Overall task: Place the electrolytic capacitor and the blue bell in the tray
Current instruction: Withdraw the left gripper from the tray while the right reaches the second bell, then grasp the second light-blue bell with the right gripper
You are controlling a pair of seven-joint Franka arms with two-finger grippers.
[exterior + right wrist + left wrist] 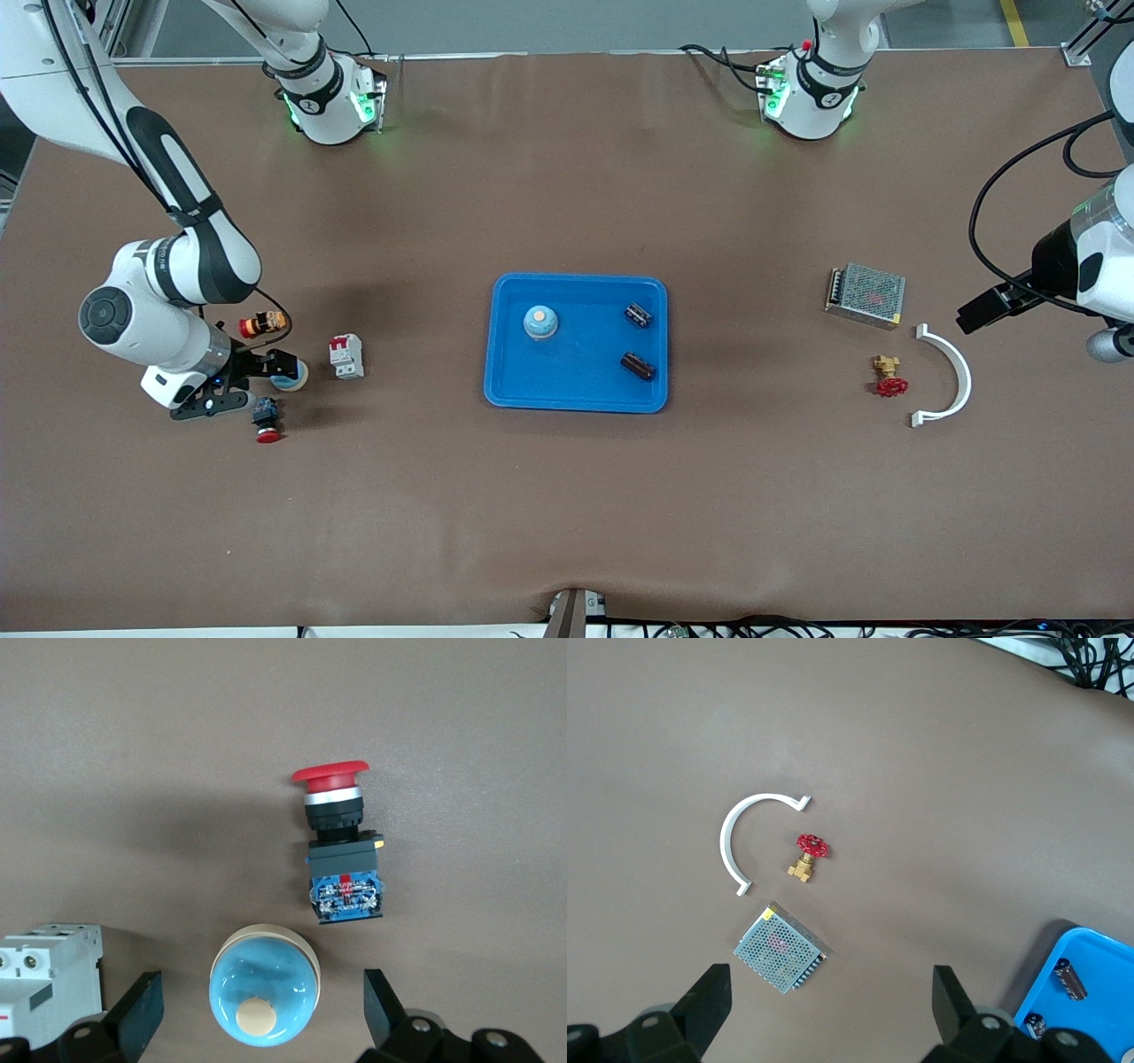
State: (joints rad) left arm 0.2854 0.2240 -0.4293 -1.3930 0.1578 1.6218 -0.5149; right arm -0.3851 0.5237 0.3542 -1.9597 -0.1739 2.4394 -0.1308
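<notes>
The blue tray (576, 377) lies mid-table and holds one blue bell (540, 322) and two dark electrolytic capacitors (639, 315) (638, 365). A second blue bell (263, 979), with a cream button on top, stands on the table toward the right arm's end. My right gripper (261, 1005) hangs open just above this bell (294, 379), one finger on each side, not touching it. My left gripper (831, 992) is open and empty, in the air over bare table beside the metal power supply (782, 946). The tray's corner (1099, 957) and both capacitors (1069, 977) show in the left wrist view.
A red mushroom push button (339, 850) and a white circuit breaker (49, 970) flank the second bell; a small orange and red button (263, 323) lies close by. A brass valve with a red handle (889, 376) and a white curved bracket (952, 377) lie by the power supply (866, 295).
</notes>
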